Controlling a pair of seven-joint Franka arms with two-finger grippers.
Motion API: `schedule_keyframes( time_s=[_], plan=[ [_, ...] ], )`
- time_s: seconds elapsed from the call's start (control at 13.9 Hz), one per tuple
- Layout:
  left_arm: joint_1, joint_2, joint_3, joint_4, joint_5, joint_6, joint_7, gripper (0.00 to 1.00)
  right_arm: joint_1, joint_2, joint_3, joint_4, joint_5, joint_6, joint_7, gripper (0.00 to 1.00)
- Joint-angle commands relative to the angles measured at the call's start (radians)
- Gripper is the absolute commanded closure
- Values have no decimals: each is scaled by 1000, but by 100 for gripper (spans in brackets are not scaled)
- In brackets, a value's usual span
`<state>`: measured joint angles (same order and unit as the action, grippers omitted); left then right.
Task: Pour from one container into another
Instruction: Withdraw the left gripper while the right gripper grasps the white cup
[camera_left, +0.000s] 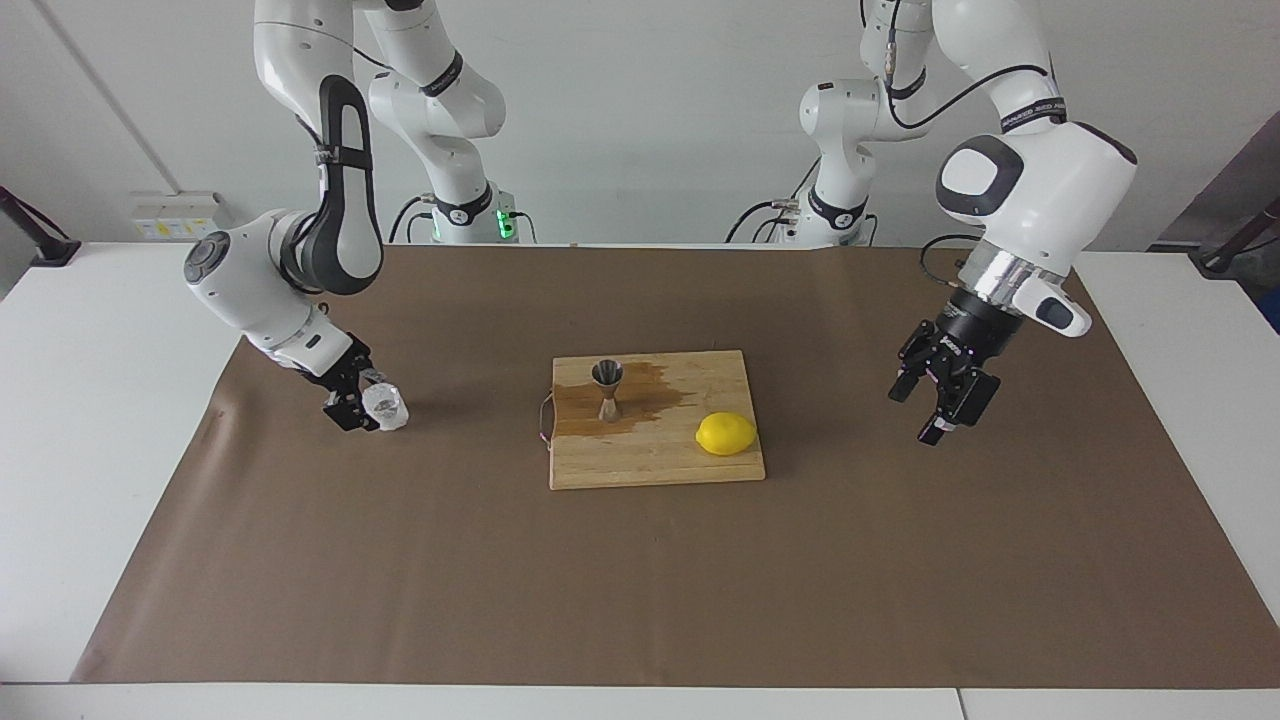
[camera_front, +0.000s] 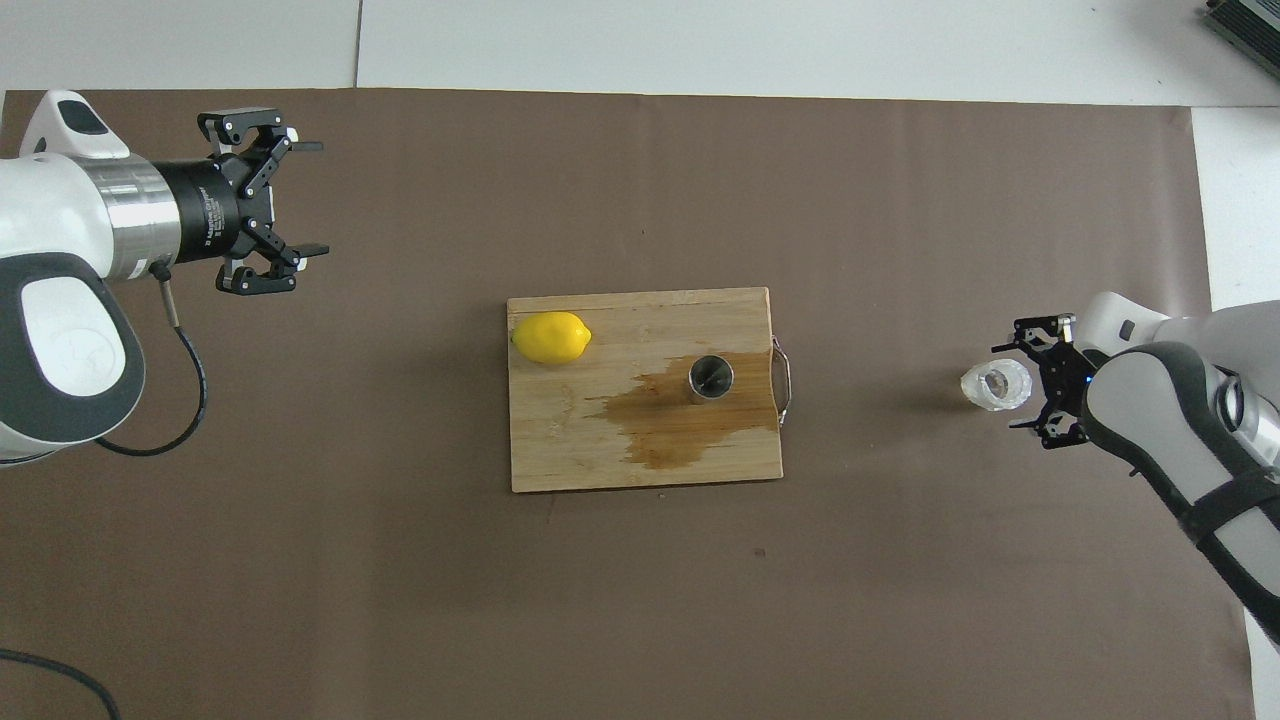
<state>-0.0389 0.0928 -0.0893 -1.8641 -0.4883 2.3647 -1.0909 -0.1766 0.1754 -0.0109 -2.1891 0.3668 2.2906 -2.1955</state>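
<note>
My right gripper (camera_front: 1022, 385) sits at the glass cup (camera_front: 996, 385), fingers spread on either side of it, near the mat's (camera_front: 640, 600) right-arm edge. The steel jigger (camera_front: 711, 377) stands on the cutting board (camera_front: 600, 450) mid-mat. My left gripper (camera_front: 300, 200) hangs open over the mat's left-arm end.

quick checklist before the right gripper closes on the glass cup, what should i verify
1. Right gripper open and down at the glass cup: ok.
2. Cup centred between its fingers: cannot tell.
3. Cup upright on the brown mat: ok.
4. Steel jigger upright on the cutting board, mouth up: ok.
5. Board dry around the jigger: not ok, a brown wet patch spreads there.
6. Left gripper open, over the mat, away from the board and lemon: ok.
</note>
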Motion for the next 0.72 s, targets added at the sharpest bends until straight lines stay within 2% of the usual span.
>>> schedule_keyframes(
  time_s=[0.0,0.14,0.22,0.36,0.58,0.65],
  plan=[
    [42,-16,-6,11,148,-105,223,0,-14,16,8,-6,35,13,-36,0],
    [40,-21,-7,20,314,-139,337,0,-12,16,8,-6,56,13,-41,0],
    [34,-19,-7,32,367,-157,418,0,-11,16,8,-11,73,15,-43,6],
    [40,-22,-7,34,422,-165,634,0,-11,16,8,-12,78,21,-43,36],
    [62,-39,-4,46,422,-221,866,0,-14,16,8,-9,90,15,-52,98],
    [63,-44,-4,72,425,-290,911,0,-15,16,8,-6,92,10,-61,100]
  ],
)
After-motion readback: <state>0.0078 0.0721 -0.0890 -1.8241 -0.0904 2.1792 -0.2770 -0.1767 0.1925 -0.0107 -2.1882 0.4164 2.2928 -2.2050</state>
